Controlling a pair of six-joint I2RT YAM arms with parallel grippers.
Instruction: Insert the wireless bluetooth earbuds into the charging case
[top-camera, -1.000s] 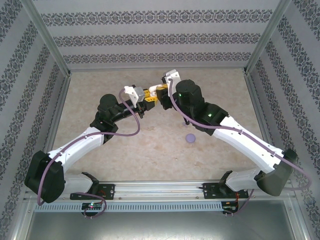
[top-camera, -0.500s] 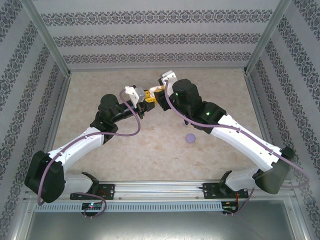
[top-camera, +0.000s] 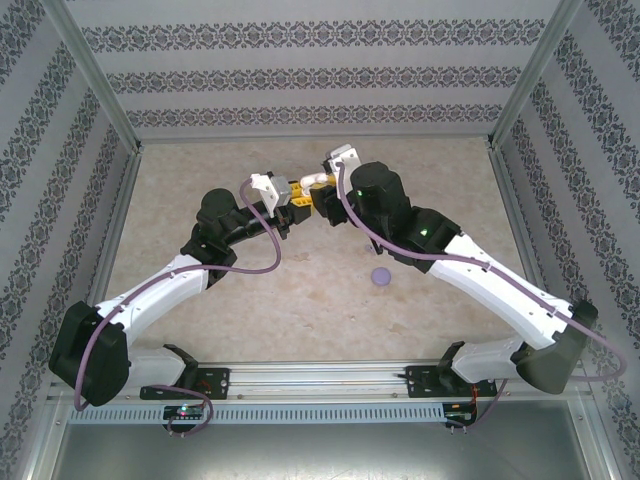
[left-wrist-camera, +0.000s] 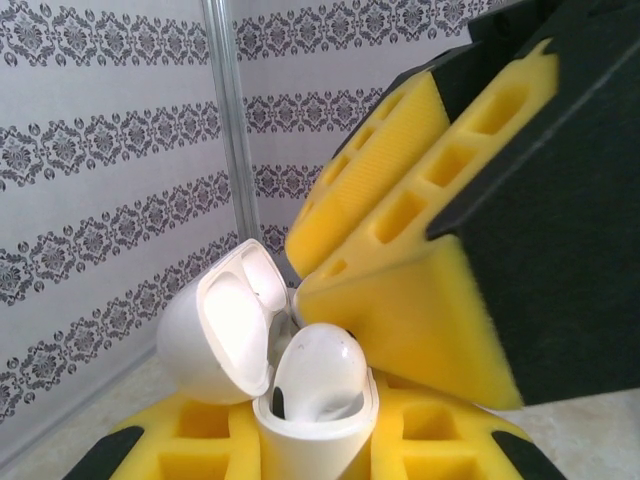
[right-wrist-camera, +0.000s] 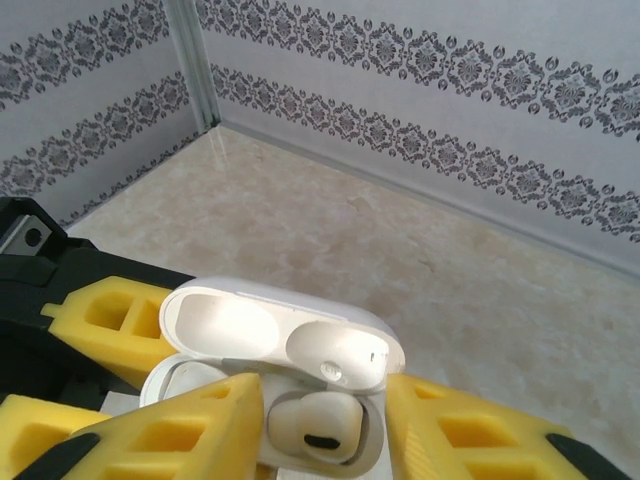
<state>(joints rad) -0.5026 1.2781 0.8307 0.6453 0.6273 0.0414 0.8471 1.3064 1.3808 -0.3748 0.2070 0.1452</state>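
Both arms meet over the far middle of the worktop (top-camera: 300, 300), jaws tip to tip

Left jaws: closed on the lower body of the white charging case (left-wrist-camera: 315, 445), holding it off the worktop, roughly upright. Lid (left-wrist-camera: 215, 330) hinged back, fully open

Right jaws: yellow foam pads parted, one on each side of the case mouth. From the right wrist view there is a gap between the right-hand pad and the bud, so they read as open, gripping nothing

Task's thing: one white earbud (right-wrist-camera: 305, 425) sits head-up in the case mouth, between the right pads. It looks seated but proud of the rim; whether it is fully home in its socket I cannot tell. The second socket is hidden behind a pad

Small pale purple object (top-camera: 380, 276) lies alone on the worktop, near the right forearm, well apart from the case. Too small to tell what it is

Step in hand, as I judge it: release after placing this bud

Next move calls for: right jaws backing straight off without brushing the bud or the lid, left grip steady on the case. If the bud sits high, a light press down on its head, then a check of the other socket
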